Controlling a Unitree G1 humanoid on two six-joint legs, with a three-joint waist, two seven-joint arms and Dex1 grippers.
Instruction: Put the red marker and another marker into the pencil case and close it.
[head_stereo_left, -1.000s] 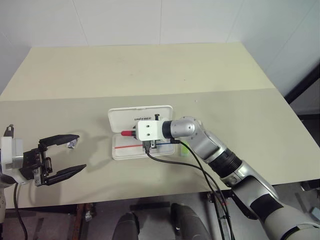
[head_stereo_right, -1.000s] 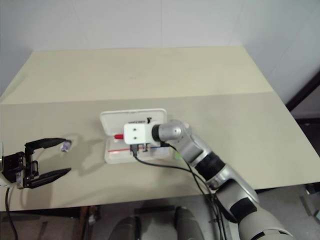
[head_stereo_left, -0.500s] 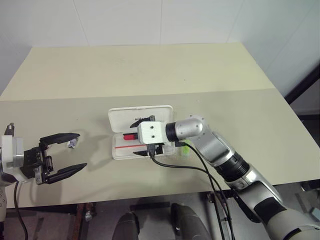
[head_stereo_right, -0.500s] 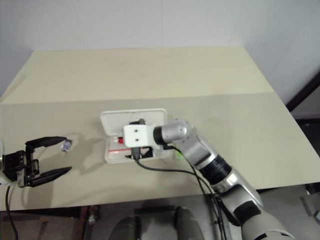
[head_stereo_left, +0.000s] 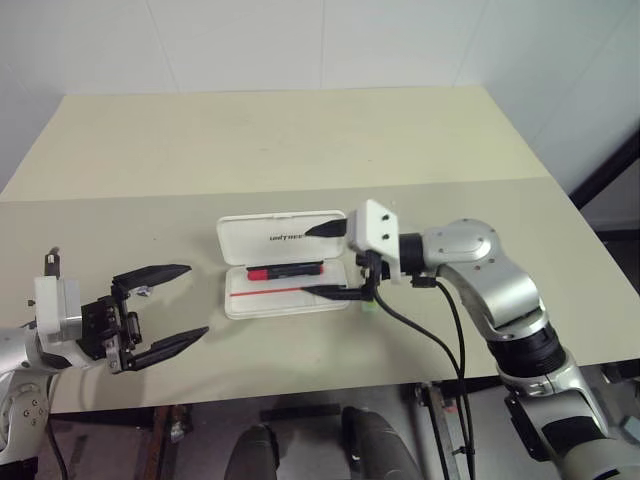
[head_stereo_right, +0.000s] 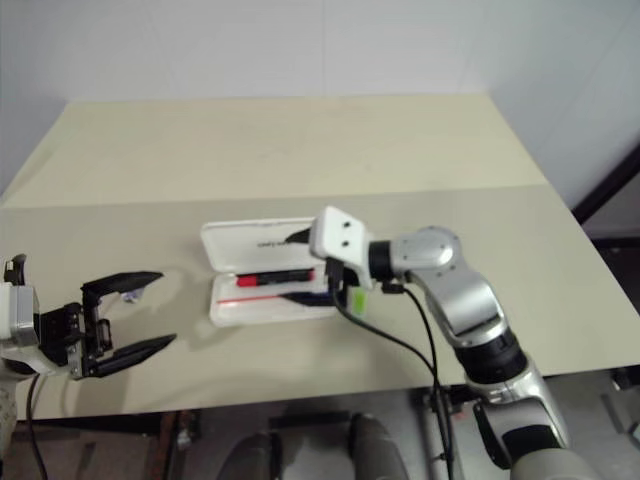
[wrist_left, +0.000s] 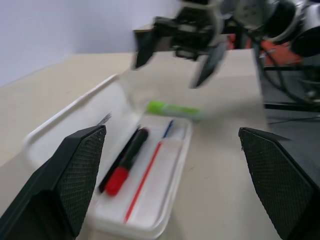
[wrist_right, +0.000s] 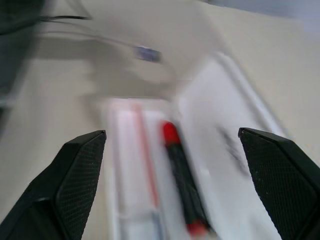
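The red marker (head_stereo_left: 285, 271) is lying in the open pencil case (head_stereo_left: 283, 262). The right gripper (head_stereo_left: 327, 260), jaws spread, is hovering at its right end, half hiding the light-green marker (head_stereo_right: 357, 299). The left gripper (head_stereo_left: 170, 308) is waiting spread, nearer left.

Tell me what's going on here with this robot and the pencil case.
The robot is packing markers into a white pencil case that lies open on the table. The red marker already lies inside. The right gripper is open and empty at the case's right end. The green marker lies on the table beside the case, not yet packed. The left gripper waits open, off to the left.
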